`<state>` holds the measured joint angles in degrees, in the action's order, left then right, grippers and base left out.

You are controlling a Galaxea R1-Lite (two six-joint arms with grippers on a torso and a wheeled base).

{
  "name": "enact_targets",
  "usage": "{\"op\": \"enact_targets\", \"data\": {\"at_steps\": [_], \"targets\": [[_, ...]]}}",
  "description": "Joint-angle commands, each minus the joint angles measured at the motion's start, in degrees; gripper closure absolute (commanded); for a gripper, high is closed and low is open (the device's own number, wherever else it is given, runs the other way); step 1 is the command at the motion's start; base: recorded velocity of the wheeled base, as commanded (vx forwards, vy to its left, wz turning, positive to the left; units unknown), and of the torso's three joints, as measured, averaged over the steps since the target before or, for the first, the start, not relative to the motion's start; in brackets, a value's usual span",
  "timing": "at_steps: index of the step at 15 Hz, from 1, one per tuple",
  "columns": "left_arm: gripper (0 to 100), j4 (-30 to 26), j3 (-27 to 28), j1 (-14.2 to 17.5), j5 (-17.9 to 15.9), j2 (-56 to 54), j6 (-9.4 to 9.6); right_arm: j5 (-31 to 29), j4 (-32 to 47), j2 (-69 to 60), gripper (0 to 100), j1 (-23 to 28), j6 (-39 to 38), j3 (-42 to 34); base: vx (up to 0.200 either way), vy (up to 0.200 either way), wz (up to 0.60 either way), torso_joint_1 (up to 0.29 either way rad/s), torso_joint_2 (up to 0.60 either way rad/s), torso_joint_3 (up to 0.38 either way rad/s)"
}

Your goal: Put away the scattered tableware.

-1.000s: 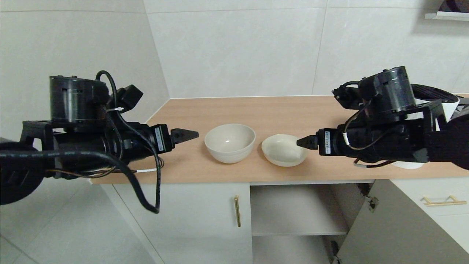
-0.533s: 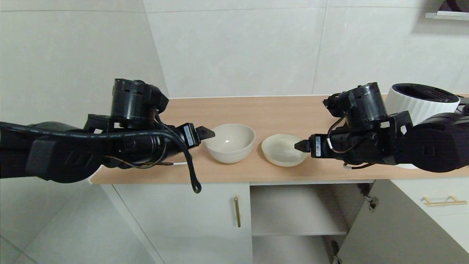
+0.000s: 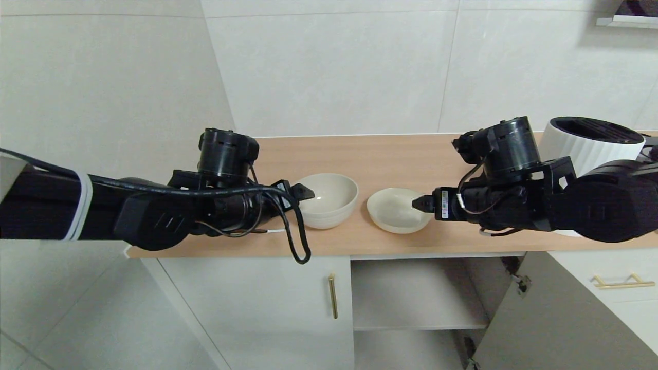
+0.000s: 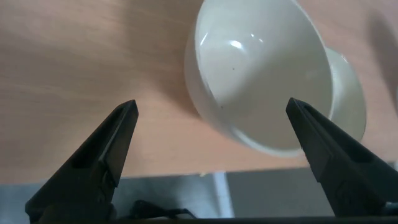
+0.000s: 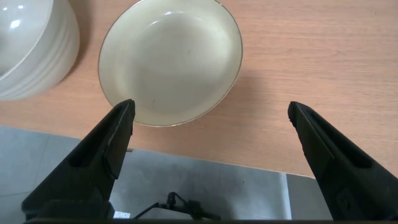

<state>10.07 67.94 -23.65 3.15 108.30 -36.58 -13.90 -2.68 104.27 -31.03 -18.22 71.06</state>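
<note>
Two bowls stand side by side on the wooden counter (image 3: 385,154). The deep white bowl (image 3: 324,200) (image 4: 261,81) is on the left, the shallow cream bowl (image 3: 398,209) (image 5: 171,62) on the right. My left gripper (image 3: 303,192) (image 4: 211,104) is open, level with the deep bowl's left rim, its fingers spread on either side of that rim. My right gripper (image 3: 421,203) (image 5: 210,104) is open at the shallow bowl's right rim, just above the counter. Neither holds anything.
A white ribbed container (image 3: 591,144) stands at the counter's right end behind my right arm. Below the bowls the cabinet (image 3: 411,293) is open with a bare shelf, its door (image 3: 540,318) swung out to the right. Tiled walls close off the left and back.
My left arm has come down and moved right, up to the deep bowl's rim. My right arm has dropped a little and edged left to the shallow bowl. The bowls stayed put.
</note>
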Motion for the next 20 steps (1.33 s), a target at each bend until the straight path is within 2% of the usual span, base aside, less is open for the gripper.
{"op": "enact_targets", "data": {"at_steps": [1,5,6,15,18,20], "targets": [[0,0.0,0.5,-0.1,0.0,2.1,-0.15,0.0,0.0,-0.5,0,0.0,0.0,-0.1,0.0,0.0,0.0,0.0,0.0,0.0],[0,1.1,0.5,-0.1,0.0,2.7,-0.15,0.0,0.0,-0.6,0,0.0,0.0,-0.1,0.0,0.0,0.0,0.0,0.0,0.0],[100,1.1,0.5,-0.1,0.0,2.7,-0.15,0.0,0.0,-0.6,0,0.0,-0.1,-0.1,0.0,0.0,0.0,0.0,0.0,0.0],[100,1.1,0.5,-0.1,0.0,2.1,-0.24,-0.5,0.2,1.1,0,0.0,-1.4,1.5,0.0,0.0,0.0,0.0,0.0,0.0],[100,1.0,0.4,-0.1,0.0,1.5,-0.24,-7.6,0.0,7.0,0,-0.2,-3.8,4.8,0.0,0.0,0.0,0.0,0.0,0.0],[100,1.1,0.4,-0.1,0.0,1.5,-0.24,-9.2,0.0,9.5,0,-0.2,-5.2,6.3,0.0,0.0,0.0,0.0,0.0,0.0]]}}
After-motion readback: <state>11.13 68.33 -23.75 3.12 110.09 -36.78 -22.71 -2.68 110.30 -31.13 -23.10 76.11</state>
